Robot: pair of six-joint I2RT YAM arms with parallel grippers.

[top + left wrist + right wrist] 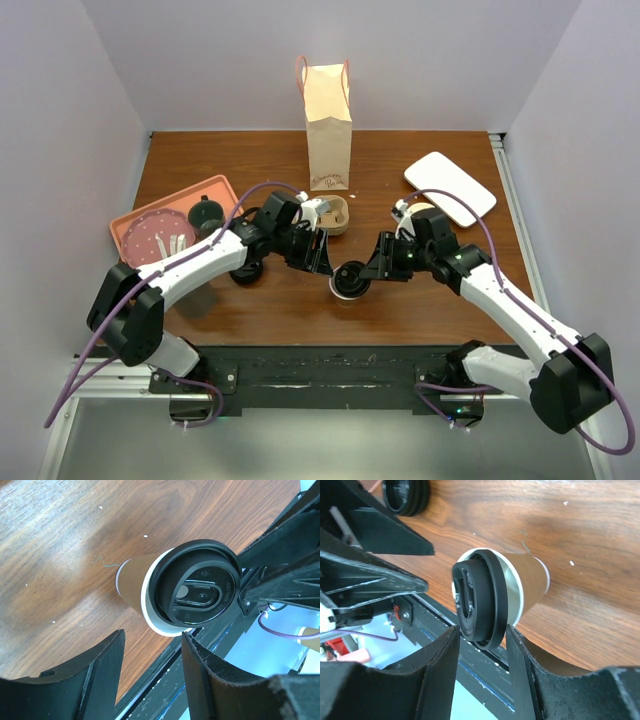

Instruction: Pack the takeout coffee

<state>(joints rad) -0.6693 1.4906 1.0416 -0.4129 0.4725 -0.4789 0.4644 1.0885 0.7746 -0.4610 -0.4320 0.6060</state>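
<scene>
Top view: the takeout coffee stands at lower centre of the desk, between both hands; the paper bag is at upper centre.

Left wrist view: the left hand is half wide and empty.

Right wrist view: the right hand is parted at the black lid; contact I cannot tell.

Grasping seems the step in hand; next, straighten the lid and press it onto the cup.

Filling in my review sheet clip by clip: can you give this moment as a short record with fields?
takeout coffee: on the table, lid askew on the rim
left hand: open, coffee just beyond its fingertips
right hand: fingers flank the lid; contact unclear
paper bag: upright at the back; coffee not inside
</scene>
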